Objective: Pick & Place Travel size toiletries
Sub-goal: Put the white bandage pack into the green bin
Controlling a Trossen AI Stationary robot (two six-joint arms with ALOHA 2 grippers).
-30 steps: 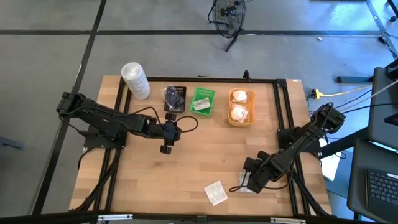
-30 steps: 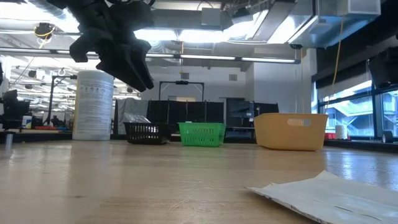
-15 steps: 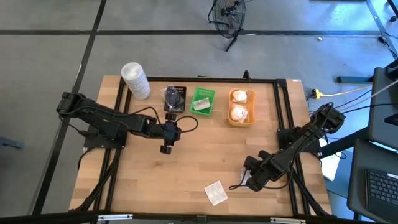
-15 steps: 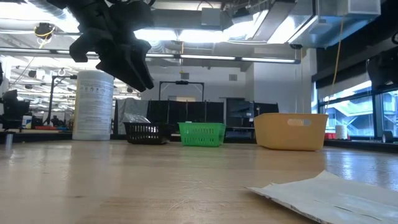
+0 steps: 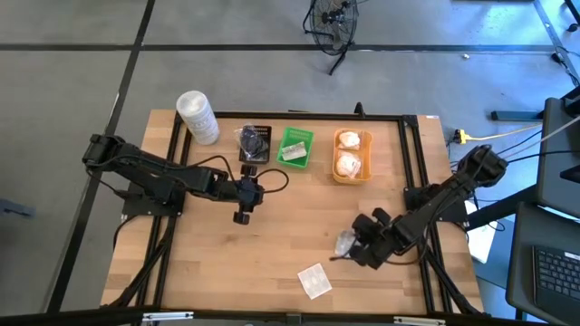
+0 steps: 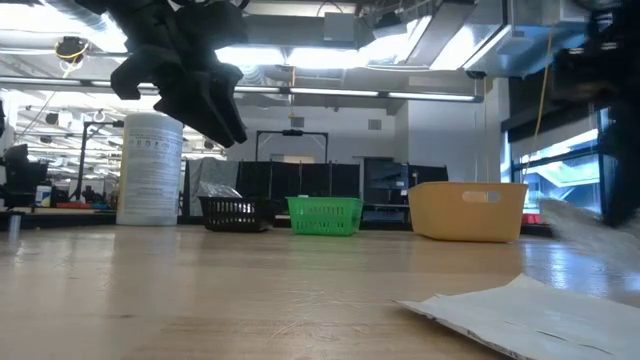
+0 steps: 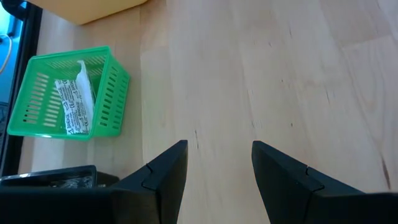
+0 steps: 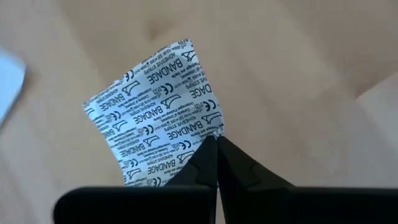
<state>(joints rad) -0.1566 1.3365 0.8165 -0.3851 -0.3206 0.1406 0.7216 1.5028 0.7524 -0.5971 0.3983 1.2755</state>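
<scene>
My right gripper (image 5: 350, 250) hangs near the table's front right and is shut on a white sachet (image 8: 155, 106) printed "adhesive bandage", which also shows in the high view as the sachet (image 5: 345, 241). A second flat white sachet (image 5: 314, 280) lies flat on the wood near the front edge, left of that gripper. My left gripper (image 5: 242, 215) hovers open over the table's middle left with nothing between its fingers (image 7: 163, 174). A black tray (image 5: 255, 143), a green tray (image 5: 295, 147) and an orange tray (image 5: 352, 155) stand in a row at the back, each with items inside. My right gripper (image 8: 216, 140) pinches the sachet between its two fingertips at one edge, close to a corner (image 8: 202, 129). The fingers come slanting down from the table's right. The rest of the sachet sticks out beyond the tips, and it looks lifted off the wood.
A tall white tub (image 5: 197, 116) stands at the back left corner. The green tray (image 7: 68, 93) holds a printed white packet. Bare wood lies between the two arms. A black frame runs along the table's edges.
My right gripper has shut on the sachet that lay by it on the wood, then moved up and toward the table's left and far side. The sachet has come off the table with it. The other sachet has stayed in place.
</scene>
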